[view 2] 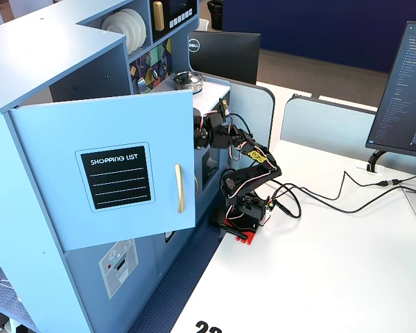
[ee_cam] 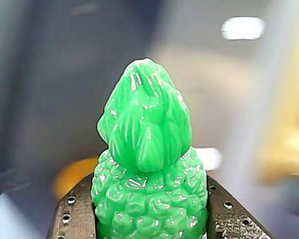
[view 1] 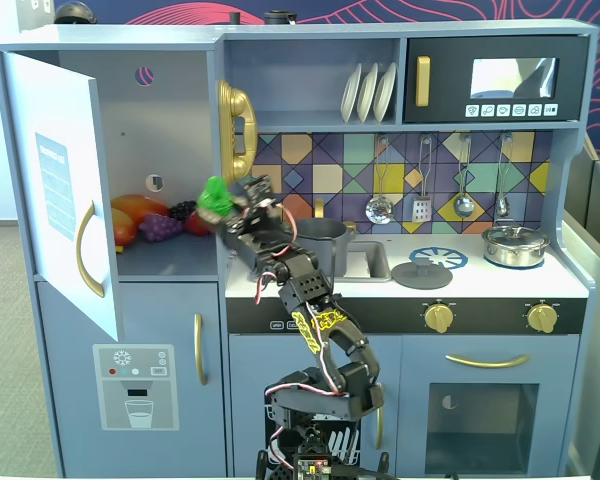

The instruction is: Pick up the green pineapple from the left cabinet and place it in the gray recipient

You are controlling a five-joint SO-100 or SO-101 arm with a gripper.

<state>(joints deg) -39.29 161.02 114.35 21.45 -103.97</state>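
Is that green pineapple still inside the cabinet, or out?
Out. The gripper holds the pineapple just outside the open cabinet, right of the shelf's remaining fruit.

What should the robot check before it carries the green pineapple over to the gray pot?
1. Grip: the gripper is shut on the green pineapple, fingers on both sides: ok.
2. Pineapple out of the left cabinet, held at its opening: ok.
3. Cabinet door swung wide open, away from the arm: ok.
4. Gray pot stands upright on the counter, right of the gripper in a fixed view: ok.
5. Pot empty inside: cannot tell.
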